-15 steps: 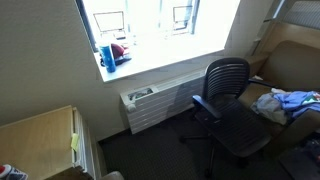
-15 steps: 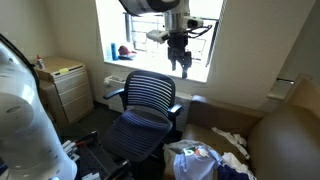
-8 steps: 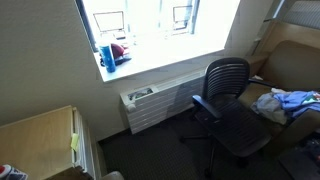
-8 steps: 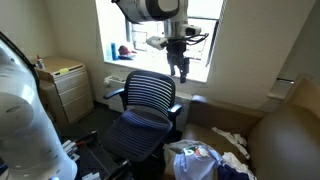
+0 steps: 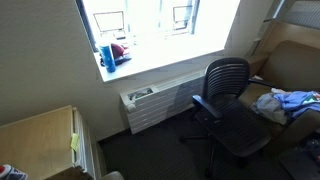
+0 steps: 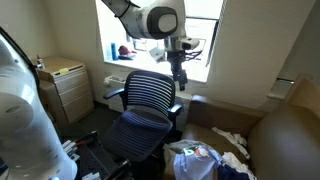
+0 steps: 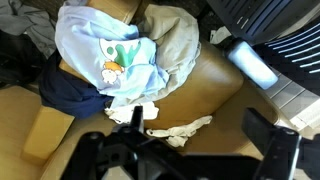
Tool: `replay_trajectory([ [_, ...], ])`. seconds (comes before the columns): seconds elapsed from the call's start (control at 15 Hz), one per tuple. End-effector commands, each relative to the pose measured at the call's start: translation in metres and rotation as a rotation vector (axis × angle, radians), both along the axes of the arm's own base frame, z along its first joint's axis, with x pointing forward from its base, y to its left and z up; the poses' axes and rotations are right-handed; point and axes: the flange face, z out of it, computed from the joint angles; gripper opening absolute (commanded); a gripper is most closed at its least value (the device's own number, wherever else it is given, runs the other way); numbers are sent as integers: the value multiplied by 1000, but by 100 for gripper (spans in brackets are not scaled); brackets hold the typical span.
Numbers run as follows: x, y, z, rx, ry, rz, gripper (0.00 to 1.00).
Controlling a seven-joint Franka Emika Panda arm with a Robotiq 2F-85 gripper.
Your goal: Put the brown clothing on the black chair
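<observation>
The brown clothing (image 7: 182, 40) is a grey-tan bundle in a pile on a brown couch, partly under a light blue printed garment (image 7: 108, 55); it also shows in an exterior view (image 5: 267, 103). The black chair (image 5: 229, 104) with its mesh back stands by the window, seat bare, in both exterior views (image 6: 146, 108). My gripper (image 6: 179, 82) hangs beside the top of the chair's back, far from the pile. In the wrist view its fingers (image 7: 198, 135) are wide apart with nothing between them.
A dark navy garment (image 7: 68, 95) and a white rag (image 7: 180, 128) lie on the couch (image 7: 215, 90) by the pile. A radiator (image 5: 155, 105) runs under the window sill. A wooden cabinet (image 6: 62, 85) stands by the wall.
My gripper has come down and a little sideways toward the chair's back, and the arm has turned. The chair and the clothes have not moved.
</observation>
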Motion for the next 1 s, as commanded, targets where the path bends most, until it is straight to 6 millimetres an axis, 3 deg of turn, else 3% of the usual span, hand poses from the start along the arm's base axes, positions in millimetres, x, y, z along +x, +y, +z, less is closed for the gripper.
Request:
replay_trajectory([
  [0.0, 4, 4, -30, 13, 21, 3, 100],
  [0.4, 5, 0, -27, -1, 29, -11, 100],
  [0.93, 16, 7, -91, 22, 9, -214, 100],
])
